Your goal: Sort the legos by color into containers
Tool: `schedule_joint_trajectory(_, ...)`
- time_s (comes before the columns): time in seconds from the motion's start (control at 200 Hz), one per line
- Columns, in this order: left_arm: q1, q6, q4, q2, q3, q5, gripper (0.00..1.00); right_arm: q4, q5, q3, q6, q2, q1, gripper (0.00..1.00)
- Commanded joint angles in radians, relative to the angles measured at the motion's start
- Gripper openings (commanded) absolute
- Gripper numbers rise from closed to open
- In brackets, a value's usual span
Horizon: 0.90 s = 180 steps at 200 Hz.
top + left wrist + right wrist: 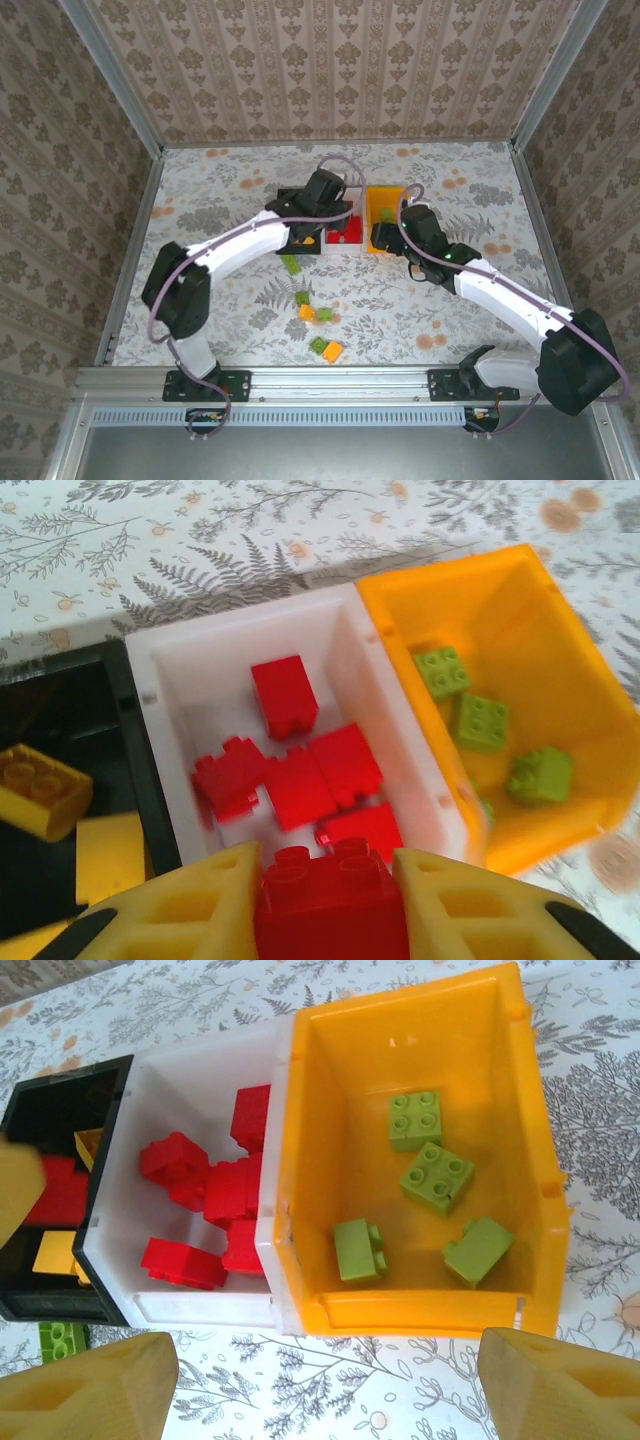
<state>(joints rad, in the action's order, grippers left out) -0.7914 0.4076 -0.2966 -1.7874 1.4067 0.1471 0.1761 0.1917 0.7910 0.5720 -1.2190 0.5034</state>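
Left gripper (328, 880): clamped on one red lego (330, 915), studs up, pinched between its yellow fingers.
Held lego, place: over the near end of the white bin (240, 615), whose opening lies straight below and slightly ahead of the gripper.
Bin axis: the white bin's long side runs away from the gripper, toward the far edge of the tabletop (220, 180). The black bin (60, 690) touches it on the left and the orange bin (590, 660) on the right.
Contents: red legos (300, 770) in white, green legos (480, 720) in orange, yellow legos (40, 790) in black.
Step, my reading: release. Spreading the fingers should be enough. The black bin's wall sits close to the left finger, so leftward drift is the risk.
Right gripper (325, 1385): spread wide, empty, hanging over the orange bin.
Loose legos (302, 298): green and orange pieces scattered between the bins and the near edge, slightly left of centre. The left arm's base is nearer them, though the right gripper is the free one.
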Motion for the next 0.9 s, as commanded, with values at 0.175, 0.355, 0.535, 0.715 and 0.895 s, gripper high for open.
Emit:
schedule_joint_trajectory(0.175,0.051,-0.052,-0.076,-0.165,0.194,-0.065,0.60,0.057,0.017,-0.020,0.007,0.058,-0.011,0.80)
schedule_joint_trajectory(0.355,0.042,-0.017,-0.045,-0.044,0.099,-0.113,0.81,0.056,0.007,-0.017,0.005,0.054,-0.012,0.80)
schedule_joint_trajectory(0.535,-0.002,0.014,-0.047,0.174,-0.147,-0.163,0.86,0.038,-0.029,-0.016,0.002,0.022,-0.011,0.80)
schedule_joint_trajectory(0.715,-0.071,0.019,-0.154,0.363,-0.383,-0.196,0.91,0.013,-0.051,-0.025,0.003,-0.015,-0.011,0.80)
schedule_joint_trajectory(0.895,-0.197,-0.052,-0.236,0.400,-0.470,-0.172,0.91,-0.001,-0.056,-0.025,0.005,-0.042,-0.011,0.80)
